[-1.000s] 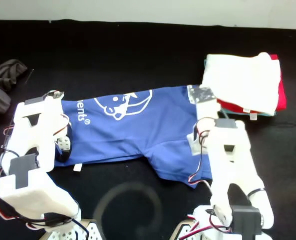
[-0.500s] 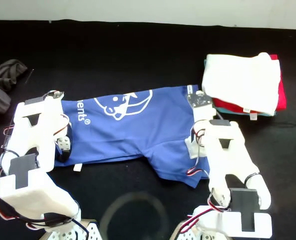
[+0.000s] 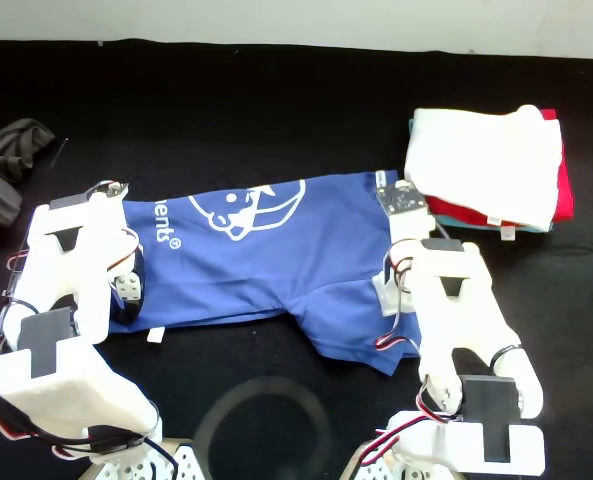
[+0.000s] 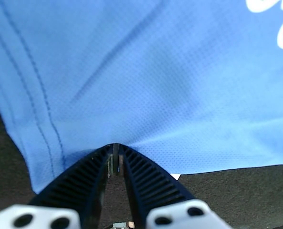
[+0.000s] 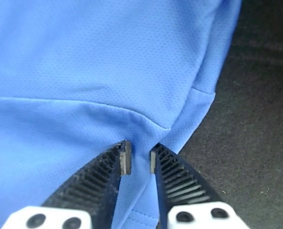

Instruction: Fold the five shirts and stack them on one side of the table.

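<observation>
The right arm has come down a little since a second ago and its upper end now sits beside the folded stack (image 3: 486, 165); the left arm holds its earlier position. The blue shirt lies spread across the middle of the black table (image 3: 276, 100), unmoved. The left hand (image 4: 115, 160) is pinched closed on the shirt's hem, the fabric tenting at its tips. The right hand (image 5: 139, 162) stands open by a narrow gap over a sleeve seam near the shirt's edge, gripping nothing. A white graphic (image 3: 241, 210) and white lettering run across the shirt's chest, and a small white tag (image 3: 156, 335) pokes out at the hem. The stack, white on top of red, rests at the table's far right; a dark garment (image 3: 6, 170) lies crumpled at the left edge.
</observation>
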Robot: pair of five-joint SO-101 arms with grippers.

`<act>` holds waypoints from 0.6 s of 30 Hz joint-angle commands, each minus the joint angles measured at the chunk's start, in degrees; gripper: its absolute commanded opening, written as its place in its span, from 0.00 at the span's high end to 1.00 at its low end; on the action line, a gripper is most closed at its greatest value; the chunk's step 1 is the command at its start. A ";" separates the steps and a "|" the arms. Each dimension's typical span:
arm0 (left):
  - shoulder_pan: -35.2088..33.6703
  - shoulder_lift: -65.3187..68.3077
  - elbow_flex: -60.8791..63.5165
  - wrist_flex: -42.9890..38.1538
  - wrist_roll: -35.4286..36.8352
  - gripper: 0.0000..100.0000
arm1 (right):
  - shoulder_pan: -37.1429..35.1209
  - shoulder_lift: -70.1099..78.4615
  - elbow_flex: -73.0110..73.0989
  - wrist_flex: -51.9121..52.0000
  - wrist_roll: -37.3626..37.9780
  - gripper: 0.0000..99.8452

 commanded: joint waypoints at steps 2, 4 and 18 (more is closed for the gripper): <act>0.66 -0.22 0.22 -2.90 0.09 0.99 | 0.13 0.31 -1.54 -0.04 -0.53 0.90; 0.66 -0.22 0.22 -2.90 0.09 0.99 | 1.10 0.31 -1.54 -0.04 -0.53 0.87; 0.66 -0.22 0.22 -2.90 0.09 0.99 | 4.97 0.31 -4.70 2.07 -0.18 0.95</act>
